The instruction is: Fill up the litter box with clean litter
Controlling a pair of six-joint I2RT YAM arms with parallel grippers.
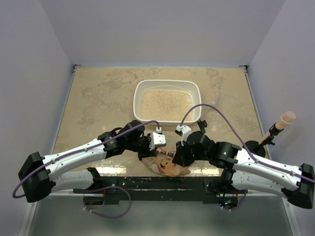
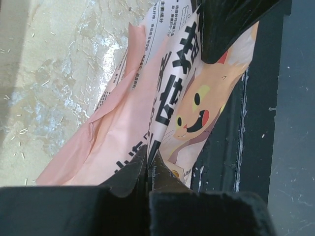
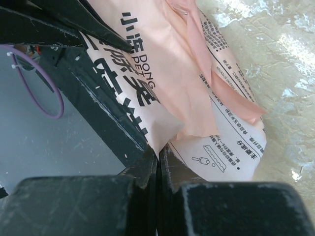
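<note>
Left fingers (image 2: 129, 178) pressed together on the edge of the bag (image 2: 162, 93); right fingers (image 3: 143, 169) pinch its other end. Bag lies at near worktop (image 1: 98, 93) edge. Beyond it, mid-worktop, the litter box (image 1: 139, 93) holds pale litter (image 1: 166, 104).

White litter box (image 1: 167, 82), beige litter (image 1: 166, 104), pink cat-printed bag (image 1: 167, 166).

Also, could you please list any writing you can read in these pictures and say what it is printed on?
"DONG": black letters on the orange-pink soft printed bag, right wrist view.
"PET": beside it, same bag.
Large black Chinese characters on the bag: folded, not reliably readable.
Small print columns on the bag: too small to read.
No writing on the white shallow plastic litter box or the pale beige granular litter.
</note>
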